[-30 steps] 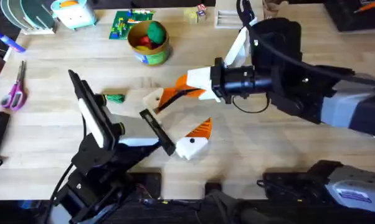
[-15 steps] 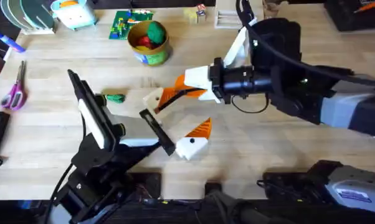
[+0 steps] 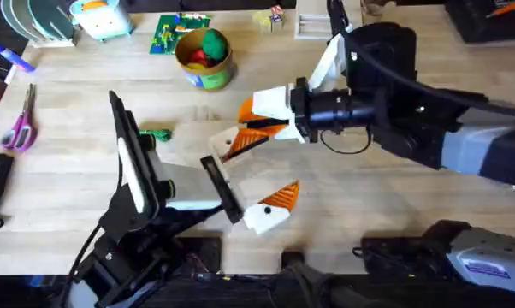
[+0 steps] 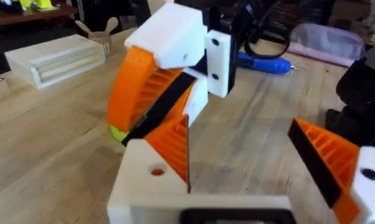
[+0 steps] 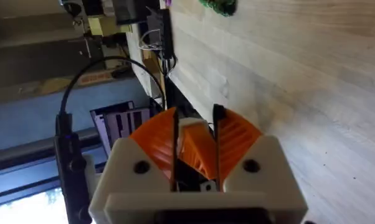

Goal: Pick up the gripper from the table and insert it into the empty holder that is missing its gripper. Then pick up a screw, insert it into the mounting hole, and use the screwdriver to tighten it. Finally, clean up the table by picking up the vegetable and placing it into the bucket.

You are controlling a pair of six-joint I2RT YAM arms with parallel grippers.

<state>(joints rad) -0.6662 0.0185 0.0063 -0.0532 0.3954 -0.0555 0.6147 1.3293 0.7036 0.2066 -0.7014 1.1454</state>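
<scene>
Now left tool (image 3: 253,175) farther right.

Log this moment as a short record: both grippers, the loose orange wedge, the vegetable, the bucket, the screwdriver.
left gripper: open, fingers spread wide
right gripper: shut on the orange wedge
orange wedge: held against the white holder
vegetable: on the table beside the left arm, not in the bucket
bucket: upright at the far side, toys inside
screwdriver: lying on the table, not held
</scene>
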